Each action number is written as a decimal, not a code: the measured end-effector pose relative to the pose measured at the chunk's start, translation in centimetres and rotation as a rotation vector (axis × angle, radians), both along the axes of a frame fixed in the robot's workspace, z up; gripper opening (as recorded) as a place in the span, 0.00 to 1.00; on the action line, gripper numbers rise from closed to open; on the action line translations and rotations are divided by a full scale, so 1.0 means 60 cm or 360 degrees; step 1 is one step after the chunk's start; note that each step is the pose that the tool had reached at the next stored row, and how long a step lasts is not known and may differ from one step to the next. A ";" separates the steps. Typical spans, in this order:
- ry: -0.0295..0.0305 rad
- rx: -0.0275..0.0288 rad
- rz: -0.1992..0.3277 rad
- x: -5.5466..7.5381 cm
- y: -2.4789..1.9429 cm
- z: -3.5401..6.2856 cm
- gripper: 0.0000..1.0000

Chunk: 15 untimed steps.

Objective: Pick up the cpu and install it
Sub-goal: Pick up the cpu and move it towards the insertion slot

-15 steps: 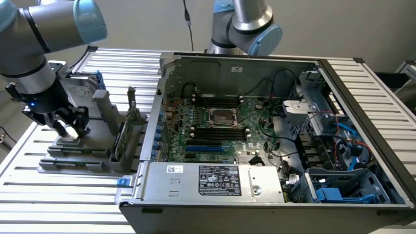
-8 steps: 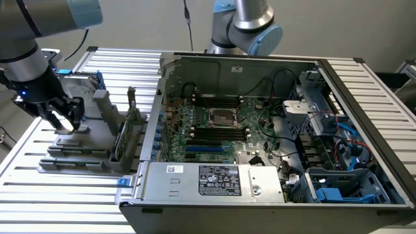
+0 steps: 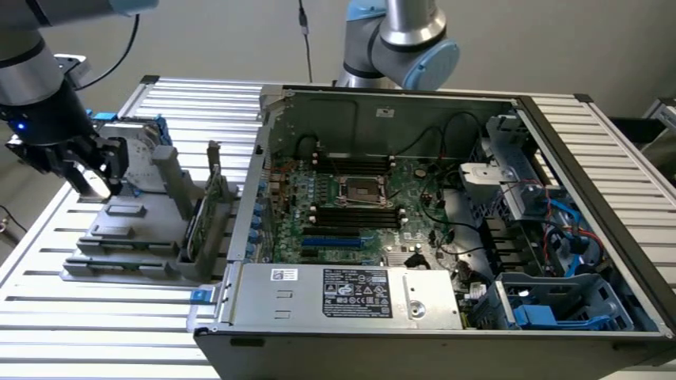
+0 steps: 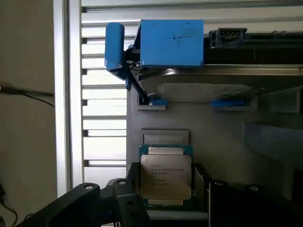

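Observation:
The cpu [image 4: 165,176] is a small square chip with a pale silvery top and a green rim. My gripper [image 4: 166,198] is shut on it, with one black finger [image 4: 132,191] pressed against each side. In the exterior view the gripper [image 3: 93,180] hangs at the left, just above the grey parts holder [image 3: 127,237], and the cpu [image 3: 97,184] shows as a pale patch between the fingers. Just beyond the chip is an empty square recess [image 4: 164,137] in the holder. The motherboard's cpu socket [image 3: 357,190] lies in the middle of the open computer case [image 3: 591,198].
A silver hard drive with a blue frame [image 4: 173,42] stands at the holder's far end. Upright cards [image 3: 206,214] stand between the holder and the case wall. The power supply [image 3: 349,294] fills the case's near side. Another arm's base [image 3: 396,39] rises behind the case.

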State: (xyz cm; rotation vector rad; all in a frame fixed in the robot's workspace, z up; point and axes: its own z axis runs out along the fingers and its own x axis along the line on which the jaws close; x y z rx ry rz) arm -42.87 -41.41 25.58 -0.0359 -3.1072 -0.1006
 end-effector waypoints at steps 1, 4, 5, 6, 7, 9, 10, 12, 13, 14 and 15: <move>0.00000 0.00000 0.0000 0.000 0.0011 0.008 0.55; -0.00002 0.00001 0.0000 0.000 0.0053 0.031 0.55; 0.00002 0.00000 0.0000 0.001 0.0066 0.038 0.55; 0.00002 -0.00001 0.0000 0.002 0.0080 0.046 0.55; 0.00001 0.00000 0.0000 0.003 0.0097 0.053 0.55; 0.00001 0.00000 0.0000 0.006 0.0148 0.069 0.55; -0.00004 0.00003 0.0000 0.008 0.0180 0.076 0.55; 0.00002 -0.00001 0.0000 0.012 0.0241 0.091 0.55; 0.00000 -0.00002 0.0000 0.014 0.0275 0.099 0.55; 0.00001 -0.00004 0.0000 0.017 0.0307 0.106 0.55; 0.00002 -0.00007 0.0000 0.019 0.0337 0.114 0.55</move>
